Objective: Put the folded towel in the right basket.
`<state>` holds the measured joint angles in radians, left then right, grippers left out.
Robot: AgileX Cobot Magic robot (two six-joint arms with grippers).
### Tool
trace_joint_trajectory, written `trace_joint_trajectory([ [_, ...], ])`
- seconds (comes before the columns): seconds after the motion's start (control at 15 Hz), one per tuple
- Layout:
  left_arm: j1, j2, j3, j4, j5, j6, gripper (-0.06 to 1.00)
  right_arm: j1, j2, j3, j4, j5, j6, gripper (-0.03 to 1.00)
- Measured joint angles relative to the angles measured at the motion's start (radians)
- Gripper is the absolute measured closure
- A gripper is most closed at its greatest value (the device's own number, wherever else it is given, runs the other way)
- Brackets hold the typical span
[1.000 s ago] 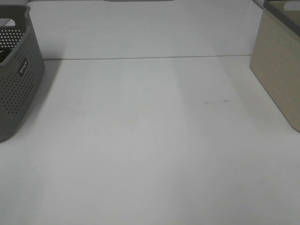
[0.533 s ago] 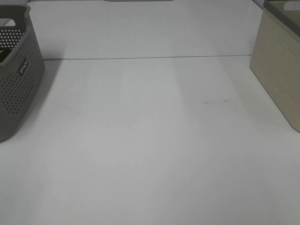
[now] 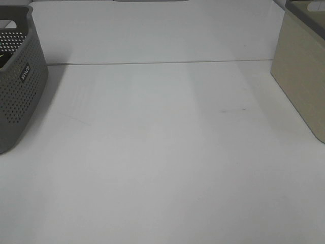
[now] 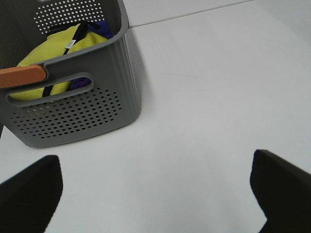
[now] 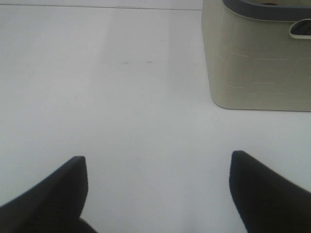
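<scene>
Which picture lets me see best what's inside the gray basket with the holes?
The left wrist view: the gray basket shows yellow cloth inside. The high view catches only its side at the edge. The right wrist view misses it.

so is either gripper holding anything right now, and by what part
Nothing is held. The left gripper and right gripper both stand open over the bare table.

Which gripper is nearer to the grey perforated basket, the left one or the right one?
Left. The left gripper hangs open just in front of the grey perforated basket, which fills the upper left of its wrist view. The right gripper, also open, faces the beige basket instead, on the table's other side.
</scene>
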<state>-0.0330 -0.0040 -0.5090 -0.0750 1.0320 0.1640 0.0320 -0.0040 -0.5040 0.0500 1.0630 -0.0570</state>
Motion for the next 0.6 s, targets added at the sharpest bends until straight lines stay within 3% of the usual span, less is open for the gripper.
trace_joint_trajectory([
  [0.6, 0.000, 0.000, 0.000, 0.000, 0.000, 0.000, -0.04, 0.000, 0.000, 0.000, 0.002, 0.000, 0.000, 0.22],
])
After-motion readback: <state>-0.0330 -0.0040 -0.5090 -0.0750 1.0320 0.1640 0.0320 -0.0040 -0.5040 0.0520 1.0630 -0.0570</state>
